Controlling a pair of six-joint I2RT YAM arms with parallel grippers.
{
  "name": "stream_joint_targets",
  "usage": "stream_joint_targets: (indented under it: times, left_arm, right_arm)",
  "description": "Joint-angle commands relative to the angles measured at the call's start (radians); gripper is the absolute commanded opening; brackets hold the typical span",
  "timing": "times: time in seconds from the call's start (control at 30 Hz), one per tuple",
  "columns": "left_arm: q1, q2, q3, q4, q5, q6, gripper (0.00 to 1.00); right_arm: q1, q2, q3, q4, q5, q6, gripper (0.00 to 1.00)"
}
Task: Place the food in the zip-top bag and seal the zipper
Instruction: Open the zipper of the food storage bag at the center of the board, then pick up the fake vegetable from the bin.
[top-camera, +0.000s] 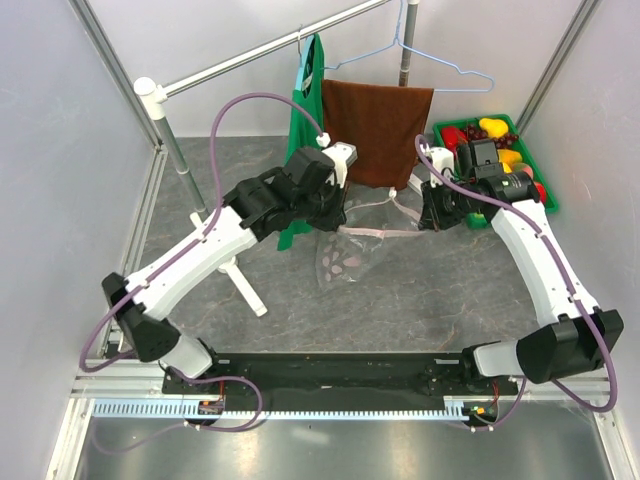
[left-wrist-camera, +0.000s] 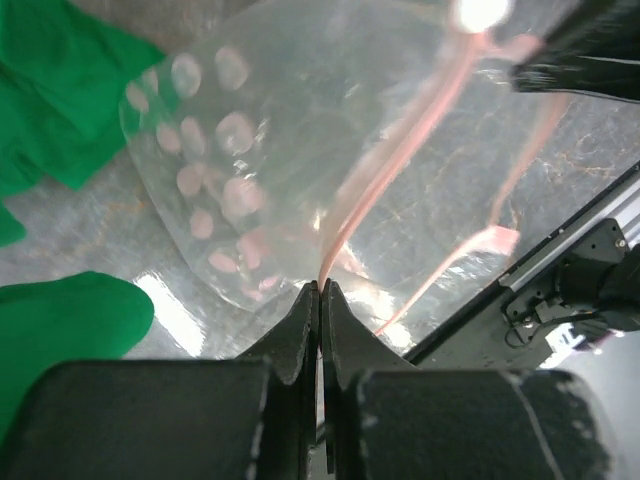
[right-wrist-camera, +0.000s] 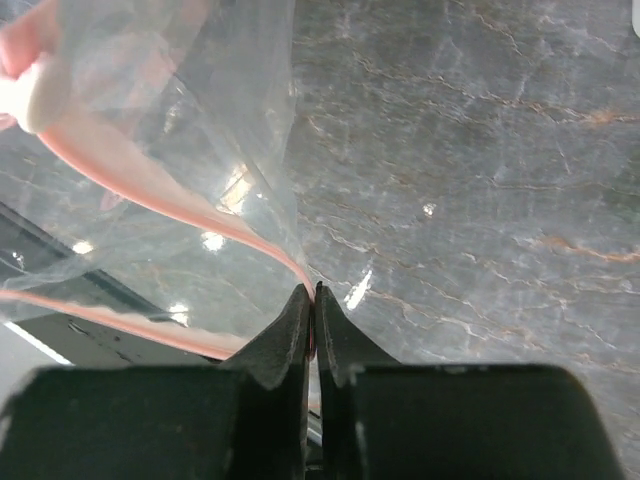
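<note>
Left gripper: jaws pressed together, pinching one end of the zipper right at the fingertips.
Right gripper: jaws likewise clamped, holding the opposite end of the same pink strip.
Zipper: strung between the two claws above the table. Both wrist views show its two pink tracks running apart, so the mouth is unsealed.
Zip-top bag: clear plastic with pale pink dots, at mid-table between the arms. It sags from the held edge, and I cannot tell whether it touches the surface.
Food: red, yellow and purple pieces lie in a green tray at the far right, just behind the right wrist and partly hidden by it.
Green cloth: hangs at the back, behind the left claw.
Brown towel: hangs between the cloth and the tray.
Table: grey marbled top.
</note>
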Motion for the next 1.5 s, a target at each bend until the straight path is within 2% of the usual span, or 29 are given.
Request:
stream_joint_targets:
  times: [0.0, 0.1, 0.13, 0.17, 0.23, 0.27, 0.37, 0.47, 0.67, 0.73, 0.77, 0.87, 0.97, 1.07, 1.2, 1.47]
  left_arm:
    - [0.063, 0.03, 0.056, -0.044, 0.103, -0.116, 0.02]
    - [0.065, 0.035, 0.051, -0.036, 0.111, -0.159, 0.02]
    - [0.065, 0.05, 0.051, -0.027, 0.12, -0.163, 0.02]
    - [0.065, 0.064, 0.054, -0.025, 0.123, -0.17, 0.02]
    - [0.066, 0.096, 0.075, -0.019, 0.129, -0.178, 0.02]
    - [0.066, 0.103, 0.082, -0.012, 0.134, -0.181, 0.02]
    - [0.066, 0.122, 0.089, 0.014, 0.143, -0.186, 0.02]
    - [0.066, 0.141, 0.094, 0.036, 0.152, -0.193, 0.02]
    - [0.066, 0.19, 0.109, 0.068, 0.164, -0.218, 0.02]
    - [0.065, 0.202, 0.118, 0.067, 0.168, -0.229, 0.02]
    - [0.065, 0.214, 0.126, 0.068, 0.177, -0.227, 0.02]
    - [0.065, 0.224, 0.137, 0.068, 0.181, -0.23, 0.02]
    - [0.065, 0.224, 0.138, 0.07, 0.175, -0.232, 0.02]
    - [0.063, 0.224, 0.131, 0.074, 0.172, -0.235, 0.02]
    - [0.062, 0.221, 0.129, 0.079, 0.174, -0.232, 0.02]
    - [0.062, 0.225, 0.134, 0.079, 0.2, -0.233, 0.02]
  right_arm:
    - [-0.009, -0.018, 0.052, -0.057, 0.027, -0.079, 0.16]
    - [-0.009, -0.042, 0.025, -0.065, 0.035, -0.08, 0.37]
    - [-0.009, -0.053, 0.019, -0.044, 0.038, -0.068, 0.41]
    - [-0.008, -0.058, 0.017, -0.03, 0.044, -0.056, 0.52]
    - [-0.009, -0.062, 0.029, -0.001, 0.042, -0.027, 0.59]
    - [-0.008, -0.061, 0.052, 0.007, 0.044, -0.02, 0.67]
    - [-0.009, -0.067, 0.101, 0.035, 0.062, -0.007, 0.79]
    - [-0.02, -0.085, 0.13, 0.073, 0.065, 0.01, 0.86]
    - [-0.109, -0.104, 0.13, 0.148, 0.012, 0.059, 0.91]
    - [-0.175, -0.086, 0.132, 0.165, 0.025, 0.087, 0.91]
    - [-0.245, -0.073, 0.132, 0.17, 0.019, 0.088, 0.9]
    - [-0.389, -0.018, 0.132, 0.19, -0.054, 0.033, 0.89]
    - [-0.518, 0.072, 0.163, 0.202, -0.121, -0.051, 0.89]
    - [-0.601, 0.195, 0.241, 0.202, -0.12, -0.131, 0.9]
    - [-0.646, 0.374, 0.359, 0.182, -0.065, -0.204, 0.91]
    - [-0.641, 0.508, 0.4, 0.178, 0.036, -0.658, 0.97]
